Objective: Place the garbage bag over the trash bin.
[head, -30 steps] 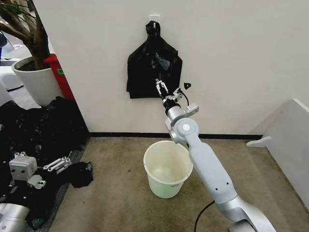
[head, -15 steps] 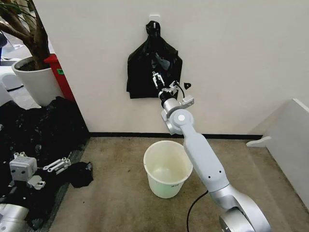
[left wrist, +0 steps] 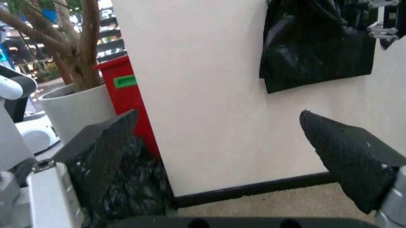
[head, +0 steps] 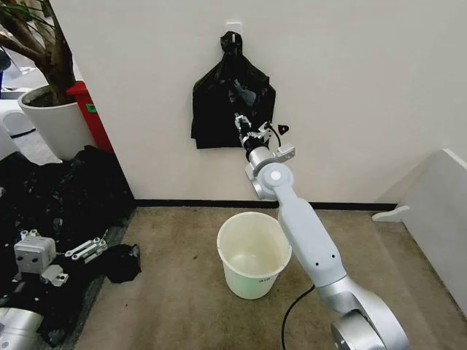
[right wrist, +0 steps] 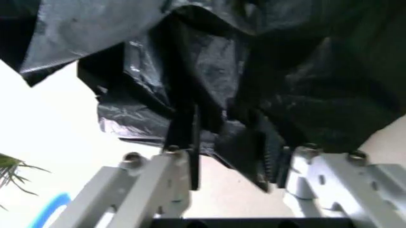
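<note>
Right arm is stretched up and forward to the wall; right gripper point(head: 242, 121) sits at the lower right part of the black bundle point(head: 232, 98), the flat trapezoid pack with a knotted top hanging from a white hook point(head: 233, 28). In the right wrist view the fingers point(right wrist: 184, 137) are closing, with glossy black film from the bundle hanging down between and around them, touching the pads; jaws are not clamped, nothing gripped yet. Whether a single garbage bag is separated from that pack cannot be told, it all reads as one crumpled black mass. Trash bin point(head: 253, 255) stands upright on the carpet directly below the extended arm, near the wall, mouth open, cream-white, small dark label on its near side, well below the gripper and apart from it. Left gripper point(head: 87, 249) is parked low at the robot's left, over a big heap of black plastic point(head: 58, 189) spread on the floor; the left wrist view shows its two dark fingers point(left wrist: 104, 156) wide apart, holding nothing. Farther left stand a white plant pot point(head: 51, 120) with a tree and a red box point(head: 89, 109) against the wall.
</note>
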### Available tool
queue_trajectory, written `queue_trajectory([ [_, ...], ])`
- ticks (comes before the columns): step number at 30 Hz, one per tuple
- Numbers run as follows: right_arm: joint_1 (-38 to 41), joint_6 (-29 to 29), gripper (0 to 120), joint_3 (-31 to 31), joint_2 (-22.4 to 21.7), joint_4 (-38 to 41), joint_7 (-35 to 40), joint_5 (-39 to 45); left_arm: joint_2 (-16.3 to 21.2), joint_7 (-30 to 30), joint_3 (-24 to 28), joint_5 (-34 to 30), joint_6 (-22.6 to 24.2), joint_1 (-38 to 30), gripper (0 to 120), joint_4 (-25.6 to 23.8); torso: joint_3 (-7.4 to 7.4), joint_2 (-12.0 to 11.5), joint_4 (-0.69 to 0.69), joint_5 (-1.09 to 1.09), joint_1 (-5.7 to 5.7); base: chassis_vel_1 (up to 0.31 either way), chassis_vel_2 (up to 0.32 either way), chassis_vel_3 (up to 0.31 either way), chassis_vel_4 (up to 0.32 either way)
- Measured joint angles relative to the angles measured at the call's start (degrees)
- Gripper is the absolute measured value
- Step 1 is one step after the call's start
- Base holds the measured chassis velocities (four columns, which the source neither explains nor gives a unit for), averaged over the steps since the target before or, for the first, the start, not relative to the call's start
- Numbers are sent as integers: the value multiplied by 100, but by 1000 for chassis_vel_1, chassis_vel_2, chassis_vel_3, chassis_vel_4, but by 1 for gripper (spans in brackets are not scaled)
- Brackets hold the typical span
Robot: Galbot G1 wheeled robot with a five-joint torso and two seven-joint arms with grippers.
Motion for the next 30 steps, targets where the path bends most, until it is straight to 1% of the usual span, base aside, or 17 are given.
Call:
queue_trajectory([
  [1,0,0,23,0,0,0,0,0,0,0,0,0,0,0,100,0,0,0,0,0,0,0,0,0,0],
  [2,-15,-4,18,1,-17,8,-1,3,-1,0,-1,0,-1,0,100,0,0,0,0,0,0,0,0,0,0],
  [4,-23,-6,11,5,-29,12,-1,12,-1,1,-1,0,-2,0,100,0,0,0,0,0,0,0,0,0,0],
  [5,-29,-8,4,12,-40,22,-3,23,-2,1,-2,1,-4,0,100,0,0,0,0,0,0,0,0,0,0],
  [6,-31,-9,0,16,-47,27,-3,29,-2,1,-2,1,-5,0,100,0,0,0,0,0,0,0,0,0,0],
  [14,-57,-9,0,29,-59,78,23,35,-5,4,-5,1,-9,1,100,0,0,0,0,0,0,0,0,0,0],
  [23,-497,15,0,-87,-177,403,153,-3,-11,8,-9,1,-16,1,100,0,-1,0,0,0,0,0,0,0,0],
  [30,-678,37,0,-93,-199,562,230,-33,-15,11,-10,1,-20,-1,100,0,-1,0,0,0,0,0,0,0,0],
])
